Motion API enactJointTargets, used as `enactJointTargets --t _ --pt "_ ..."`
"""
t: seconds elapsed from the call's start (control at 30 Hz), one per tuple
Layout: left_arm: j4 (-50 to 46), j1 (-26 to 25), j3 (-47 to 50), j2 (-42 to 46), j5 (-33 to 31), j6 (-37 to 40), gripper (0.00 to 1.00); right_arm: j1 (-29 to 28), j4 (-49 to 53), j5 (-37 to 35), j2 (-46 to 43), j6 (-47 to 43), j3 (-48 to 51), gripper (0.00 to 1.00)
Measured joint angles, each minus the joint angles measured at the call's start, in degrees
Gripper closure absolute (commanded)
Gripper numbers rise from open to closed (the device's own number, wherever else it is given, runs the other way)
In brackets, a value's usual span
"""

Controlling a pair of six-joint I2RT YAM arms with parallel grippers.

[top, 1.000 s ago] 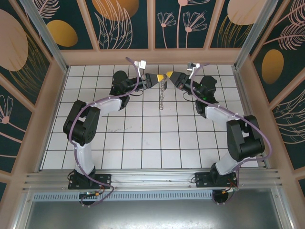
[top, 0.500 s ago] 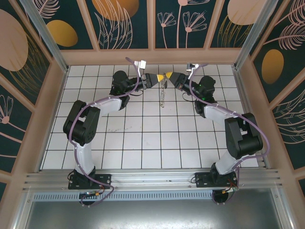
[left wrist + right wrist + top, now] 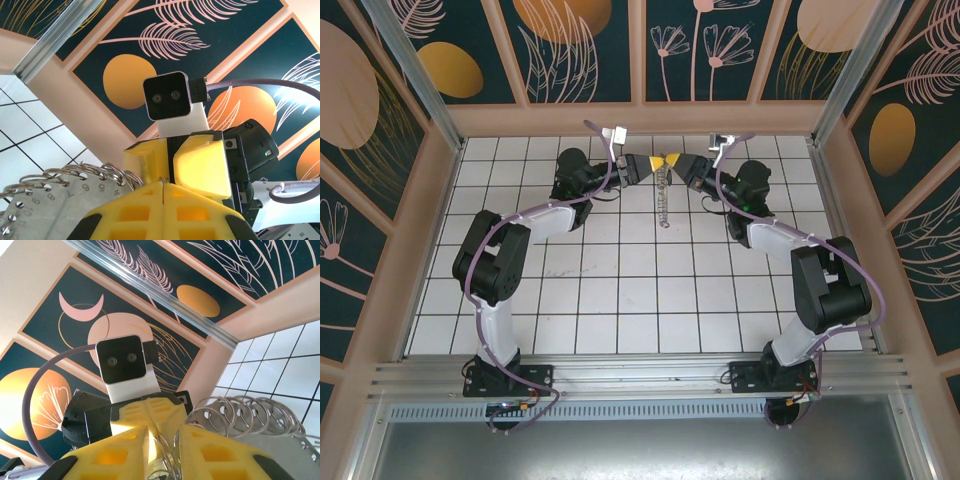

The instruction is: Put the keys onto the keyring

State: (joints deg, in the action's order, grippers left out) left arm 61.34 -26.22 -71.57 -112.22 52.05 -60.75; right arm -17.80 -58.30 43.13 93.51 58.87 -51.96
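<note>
Threading is judged to be the step in hand, with both arms brought tip to tip above the far part of the tiled worktop (image 3: 620, 290). The left fingers (image 3: 125, 220) are pressed fully together. The keyring (image 3: 80, 172), a row of silvery split loops, emerges right beside their tips, so it is taken to be pinched there. In the top view a thin chain-like strand of it is seen hanging from the meeting point toward the tiles. Part of the keyring, seen here as a flat grey strip marked with numbers, is just under the loops, which pass through holes along its edge. The right fingers (image 3: 215, 452) are parted by a narrow gap, and a few wire loops lie between them; whether the pads actually press on the wire cannot be told.

For a clean result, the left grip should be held firm and motionless, so that the loops are presented as a fixed target. A single loop should be isolated by the right fingers, not several, since the coils are crowded and easily taken together. Closure should be gentle, as thin wire can be sprung sideways out of smooth pads. Any pull should be made along the ring's curve, and the hanging strand should be watched for swing or snagging.
</note>
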Motion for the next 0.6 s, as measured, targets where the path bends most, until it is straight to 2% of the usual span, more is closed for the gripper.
enactJointTargets --t 0.4,0.6 --pt "-0.07 0.02 0.0 0.0 -0.02 -0.26 1.0 -0.09 -1.99 -0.02 -0.02 -0.04 1.46 0.94" --pt "-0.07 0.02 0.0 0.0 0.02 -0.44 1.0 -0.24 -2.67 -0.09 -0.02 -0.04 1.88 0.9"
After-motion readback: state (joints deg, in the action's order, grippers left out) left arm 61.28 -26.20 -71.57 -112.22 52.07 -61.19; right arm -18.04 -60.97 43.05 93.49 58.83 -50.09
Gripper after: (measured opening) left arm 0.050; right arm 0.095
